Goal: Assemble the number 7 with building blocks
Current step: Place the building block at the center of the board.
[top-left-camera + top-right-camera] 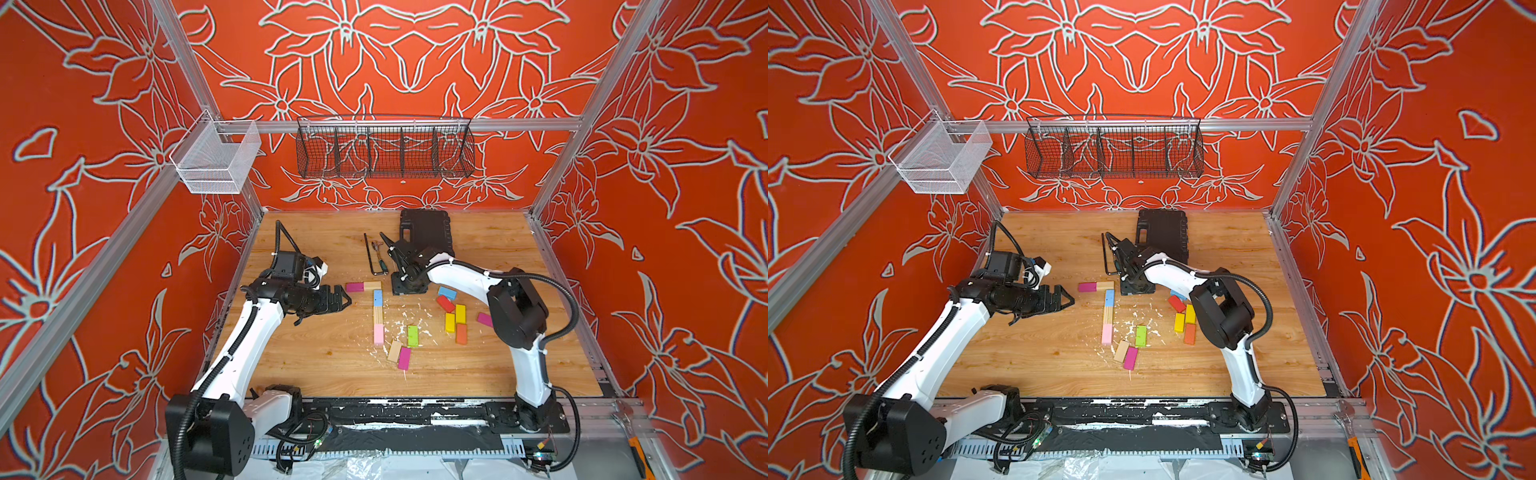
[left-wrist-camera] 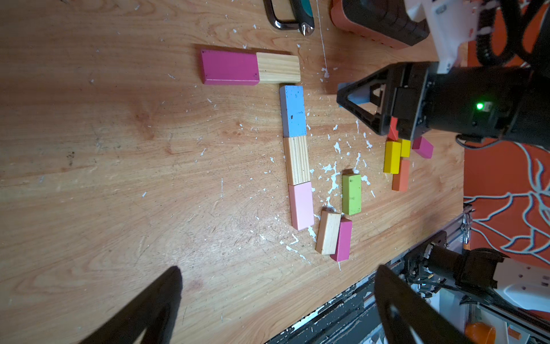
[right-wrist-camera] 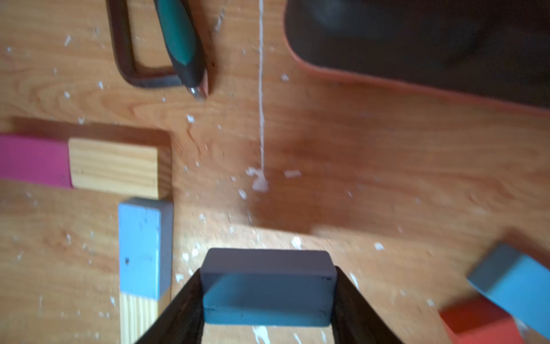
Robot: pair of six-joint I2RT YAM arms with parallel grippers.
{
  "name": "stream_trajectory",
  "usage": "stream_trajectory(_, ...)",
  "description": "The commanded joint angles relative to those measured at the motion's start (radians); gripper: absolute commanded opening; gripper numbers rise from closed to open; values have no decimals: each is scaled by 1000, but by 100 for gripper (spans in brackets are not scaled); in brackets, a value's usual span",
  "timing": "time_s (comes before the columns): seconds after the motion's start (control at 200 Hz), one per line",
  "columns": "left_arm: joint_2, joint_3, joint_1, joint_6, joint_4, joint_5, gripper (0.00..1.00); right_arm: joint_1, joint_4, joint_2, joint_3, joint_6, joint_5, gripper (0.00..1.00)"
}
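A robot lab cell — aluminium frame (image 1: 519, 123), printed orange backdrop (image 1: 415, 62), arms (image 1: 249, 332) bolted to a bench rail (image 1: 415, 409).

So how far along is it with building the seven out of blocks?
The 7 looks laid out: magenta block and wooden block across the top, blue block, second wooden block and pink block running down. The right gripper holds a spare blue block. Left to do: probably just setting that down.

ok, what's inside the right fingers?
A blue block, clamped between the right fingers in the right wrist view. In both top views the right arm covers it; whatever lies under the block is hidden too.
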Motion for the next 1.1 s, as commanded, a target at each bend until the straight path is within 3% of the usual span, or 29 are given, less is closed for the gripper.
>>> stream_trajectory(0.0,-19,-12,7,22,2,15,97,-4,-53,47,63,8,20,62)
stream_trajectory(0.616,-19,-13,8,24,3,19,97,-29,-89,172,168,-2,24,64)
stream_trajectory(0.796,-17,-14,11,23,3,19,98,-28,-78,172,146,3,10,71)
stream_trajectory(0.956,-18,-14,11,23,3,18,97,-29,-65,160,126,9,0,84)
stream_trajectory(1.096,-20,-12,12,23,3,16,97,-28,-59,121,106,6,15,86)
